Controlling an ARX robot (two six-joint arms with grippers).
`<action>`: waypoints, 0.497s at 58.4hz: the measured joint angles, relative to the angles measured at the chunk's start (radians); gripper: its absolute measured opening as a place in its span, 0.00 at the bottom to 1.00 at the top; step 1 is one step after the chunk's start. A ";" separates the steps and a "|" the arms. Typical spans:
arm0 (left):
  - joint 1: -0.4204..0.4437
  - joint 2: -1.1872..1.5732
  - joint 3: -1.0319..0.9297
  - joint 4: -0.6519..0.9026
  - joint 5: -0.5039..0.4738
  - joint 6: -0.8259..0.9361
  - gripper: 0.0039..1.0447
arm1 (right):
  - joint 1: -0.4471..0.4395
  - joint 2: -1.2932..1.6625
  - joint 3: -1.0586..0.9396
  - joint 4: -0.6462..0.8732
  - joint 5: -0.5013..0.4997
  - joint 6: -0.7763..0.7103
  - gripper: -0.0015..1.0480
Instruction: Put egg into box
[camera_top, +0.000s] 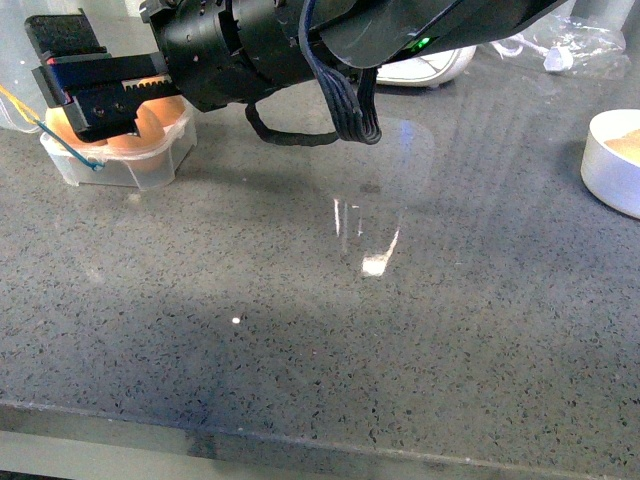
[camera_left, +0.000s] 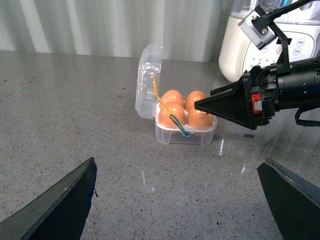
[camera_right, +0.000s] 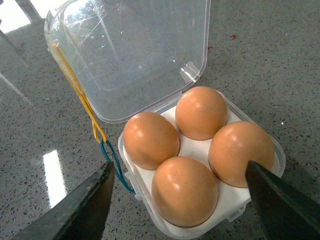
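Observation:
The box (camera_right: 225, 212), a clear plastic carton with its lid (camera_right: 135, 55) hinged open, stands on the grey counter. Every cell holds an orange-brown egg. The nearest egg (camera_right: 184, 197) lies between the fingers of my right gripper (camera_right: 178, 167), which hovers open just above the carton and holds nothing. In the front view the right gripper (camera_top: 50, 75) hangs over the box (camera_top: 120, 165) at the far left. My left gripper (camera_left: 178, 162) is open and empty, low over the counter, a short way in front of the box (camera_left: 185, 135).
A round white bowl (camera_top: 612, 160) sits at the right edge of the counter. A white appliance (camera_left: 250, 45) stands behind the box. Yellow and blue bands (camera_right: 100, 135) hang from the lid. Speckled grey counter (camera_top: 330, 330) spreads between the box and the bowl.

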 joint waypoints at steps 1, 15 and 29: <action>0.000 0.000 0.000 0.000 0.000 0.000 0.94 | 0.000 0.000 0.000 0.000 0.000 0.000 0.88; 0.000 0.000 0.000 0.000 0.000 0.000 0.94 | -0.006 -0.052 -0.028 0.020 0.000 0.005 0.93; 0.000 0.000 0.000 0.000 0.000 0.000 0.94 | -0.076 -0.248 -0.181 0.086 0.045 0.028 0.93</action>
